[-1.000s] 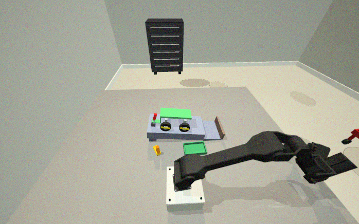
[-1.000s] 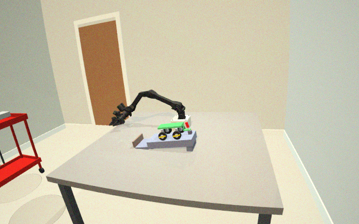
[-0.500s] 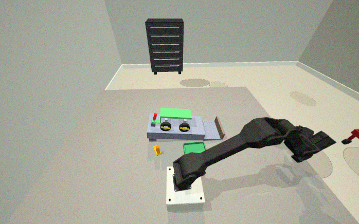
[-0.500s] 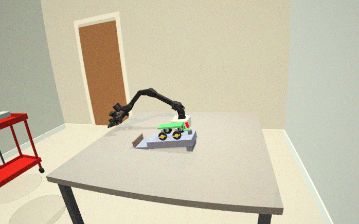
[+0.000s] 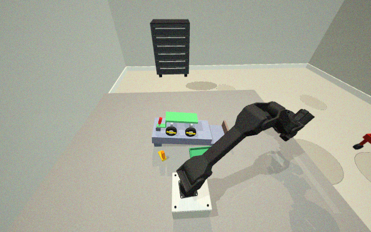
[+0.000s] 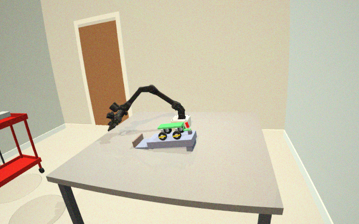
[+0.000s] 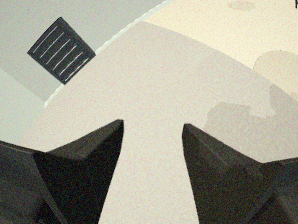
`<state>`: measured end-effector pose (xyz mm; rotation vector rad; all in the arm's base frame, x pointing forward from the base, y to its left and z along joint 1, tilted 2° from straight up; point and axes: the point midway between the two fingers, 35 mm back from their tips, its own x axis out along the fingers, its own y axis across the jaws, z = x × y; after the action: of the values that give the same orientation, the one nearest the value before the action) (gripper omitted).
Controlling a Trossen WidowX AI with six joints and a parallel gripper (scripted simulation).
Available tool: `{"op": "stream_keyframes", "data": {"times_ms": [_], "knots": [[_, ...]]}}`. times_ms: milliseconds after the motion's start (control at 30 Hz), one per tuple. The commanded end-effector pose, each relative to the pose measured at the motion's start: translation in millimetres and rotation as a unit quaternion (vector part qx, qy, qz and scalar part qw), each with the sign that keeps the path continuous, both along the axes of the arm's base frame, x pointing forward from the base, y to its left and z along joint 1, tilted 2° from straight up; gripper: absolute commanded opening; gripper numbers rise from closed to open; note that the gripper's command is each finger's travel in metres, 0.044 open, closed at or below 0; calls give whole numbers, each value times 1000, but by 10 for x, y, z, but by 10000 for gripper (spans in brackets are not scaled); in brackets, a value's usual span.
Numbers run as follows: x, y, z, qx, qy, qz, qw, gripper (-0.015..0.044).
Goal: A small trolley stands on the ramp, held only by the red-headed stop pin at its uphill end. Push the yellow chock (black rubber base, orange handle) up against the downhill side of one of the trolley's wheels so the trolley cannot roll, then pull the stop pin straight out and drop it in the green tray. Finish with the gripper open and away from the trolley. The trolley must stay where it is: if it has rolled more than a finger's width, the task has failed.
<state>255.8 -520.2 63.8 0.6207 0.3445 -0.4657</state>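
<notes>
The green trolley (image 5: pixel 181 117) (image 6: pixel 171 126) stands on the blue-grey ramp (image 5: pixel 181 140) (image 6: pixel 164 144). The red-headed stop pin (image 5: pixel 160 120) (image 6: pixel 186 125) is upright at its uphill end, on the left in the top view. The yellow chock (image 5: pixel 162 155) with its orange handle lies on the table in front of the ramp's uphill end; no black base can be made out. The green tray (image 5: pixel 199 148) is partly hidden behind the arm. My gripper (image 7: pixel 153 128) is partly open, with nothing between the fingers, raised off to the right, far from trolley, pin and chock.
A brown end board (image 5: pixel 225 126) (image 6: pixel 138 141) stands at the ramp's low end. The arm's white base (image 5: pixel 191 201) is nearest the top camera. A dark drawer cabinet (image 5: pixel 171 47) (image 7: pixel 61 51) and a red cart (image 6: pixel 8 166) stand on the floor beyond the table (image 6: pixel 217 172).
</notes>
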Motion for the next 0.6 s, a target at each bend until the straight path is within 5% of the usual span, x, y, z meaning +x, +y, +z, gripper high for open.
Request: {"op": "stream_keyframes", "data": {"times_ms": [0,567], "knots": [[233,197,45,33,4,2,999,190],[1228,1439,278,176,38,21,983,190]]}}
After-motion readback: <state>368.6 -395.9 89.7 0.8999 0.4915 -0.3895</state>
